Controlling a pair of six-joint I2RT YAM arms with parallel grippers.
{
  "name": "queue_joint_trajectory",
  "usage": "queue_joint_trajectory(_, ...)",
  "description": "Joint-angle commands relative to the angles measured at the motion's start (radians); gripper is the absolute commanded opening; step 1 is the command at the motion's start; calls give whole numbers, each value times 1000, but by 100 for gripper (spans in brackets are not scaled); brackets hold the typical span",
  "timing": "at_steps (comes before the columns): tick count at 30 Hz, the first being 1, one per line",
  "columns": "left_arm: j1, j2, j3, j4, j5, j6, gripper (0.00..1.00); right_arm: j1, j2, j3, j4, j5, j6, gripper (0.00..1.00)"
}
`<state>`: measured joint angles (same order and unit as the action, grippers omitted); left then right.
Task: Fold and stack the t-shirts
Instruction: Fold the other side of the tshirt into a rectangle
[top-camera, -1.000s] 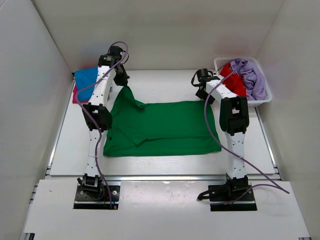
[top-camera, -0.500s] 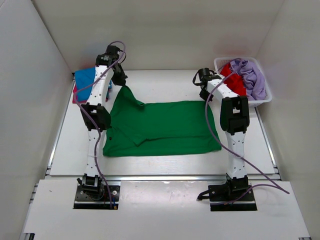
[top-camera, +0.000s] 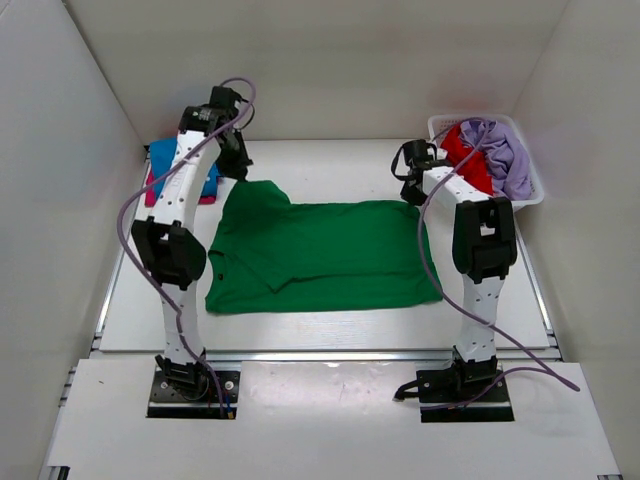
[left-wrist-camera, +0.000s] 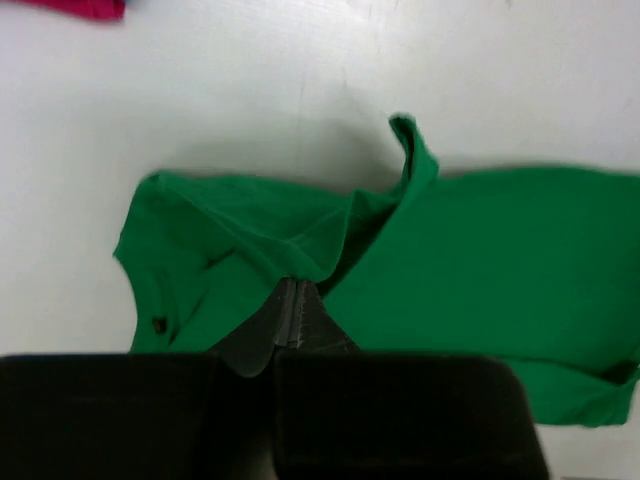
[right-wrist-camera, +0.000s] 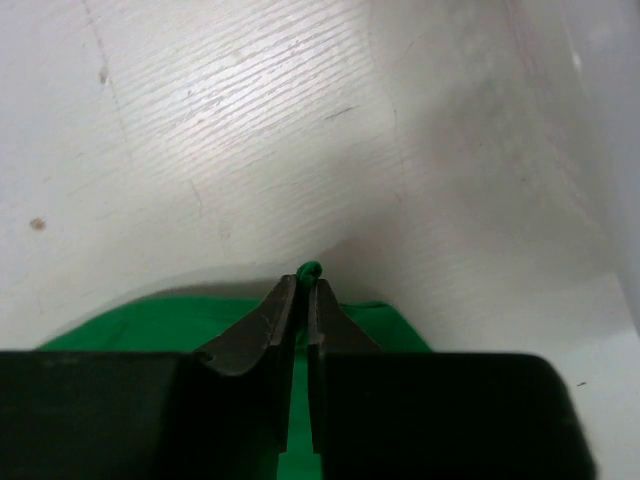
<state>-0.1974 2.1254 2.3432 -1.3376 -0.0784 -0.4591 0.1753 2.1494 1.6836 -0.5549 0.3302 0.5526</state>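
A bright green t-shirt (top-camera: 330, 255) lies spread across the middle of the table. My left gripper (top-camera: 240, 172) is at its far left corner and is shut on a raised fold of the green cloth (left-wrist-camera: 330, 235); its fingertips (left-wrist-camera: 295, 287) meet on that fold. My right gripper (top-camera: 413, 196) is at the far right corner. Its jaws are shut on the green hem, and a small loop of cloth (right-wrist-camera: 312, 268) pokes out past the tips. A blue t-shirt (top-camera: 165, 155) lies on a magenta-pink one (top-camera: 150, 190) at the far left.
A white lattice basket (top-camera: 532, 198) stands at the far right with a red t-shirt (top-camera: 460, 148) and a lilac t-shirt (top-camera: 507, 155) in it. White walls close in the table on the left, right and back. The arm bases stand at the near edge.
The right gripper has shut on the green shirt's far right corner. The left arm has swung up and left, and the shirt's far left corner now sits lower and wider.
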Motion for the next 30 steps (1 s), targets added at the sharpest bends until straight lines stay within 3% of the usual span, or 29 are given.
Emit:
queue_joint_trajectory(1,-49,-122,-193,20,-84,23,0,-5,-82,-51,99,-57,-57,0)
queue_joint_trajectory(4,-59,-212,-382,106,-66,-4,0,-3,-101,-90,113,-79,-71,0)
queue_joint_trajectory(6,-42,-324,-590,226,-51,-16,0,6,-140,-149,144,-82,-88,1)
queue_joint_trajectory(10,12,-459,-807,322,-4,-12,0,-2,-215,-246,196,-111,-106,0)
queue_joint_trajectory(17,33,-582,-924,333,8,5,0,-20,-315,-361,231,-135,-137,1)
queue_joint_trajectory(30,-28,-791,-1105,311,29,-67,0,-72,-470,-507,260,-267,-187,0)
